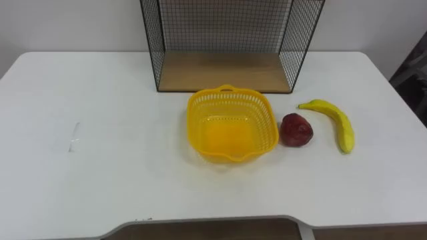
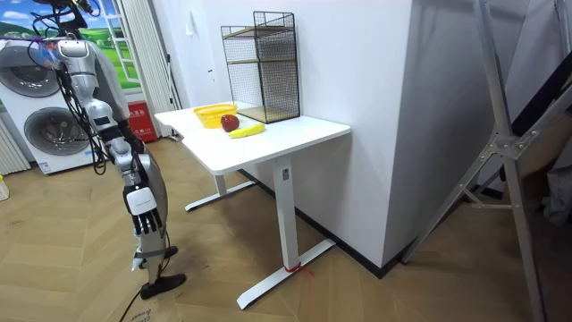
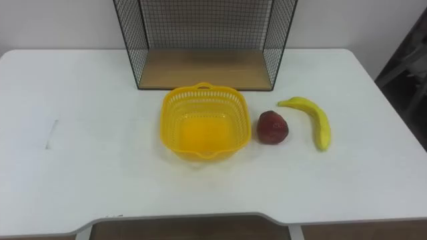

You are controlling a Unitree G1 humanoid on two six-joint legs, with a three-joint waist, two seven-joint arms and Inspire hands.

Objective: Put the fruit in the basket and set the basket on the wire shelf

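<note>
**Fruit first: apple, then banana, right hand leading**

Nothing is in the basket [image 1: 197, 121] yet, so I judge the step in hand to be the first pick. The yellow basket stands empty mid-table, just in front of the open lower level of the wire shelf [image 1: 223, 71]. The apple [image 1: 295, 129] lies just beside the basket's right wall, and I cannot say whether the two touch. The banana [image 1: 339, 123] lies near the apple on its far right, clear of it, with its stem end towards the shelf.

The right hand is open, but I cannot tell how the left hand is set. In the room view the robot is small and side-on, standing at the table's [image 1: 100, 100] long edge opposite the shelf, and I cannot pick the left hand out. Since both fruits lie on the table, I take it that neither hand holds fruit.

Both fruits are on the robot's right, so I would bring the right hand in. I would come down on the apple from above, so that it is not nudged into the light plastic wall and the basket pushed along. Then I would lift it clear of the rim before moving across, and let go low inside so it does not bounce.

The banana looks best taken across its middle and laid along the basket floor. If the basket looks like sliding, the left hand could steady its left rim.
</note>
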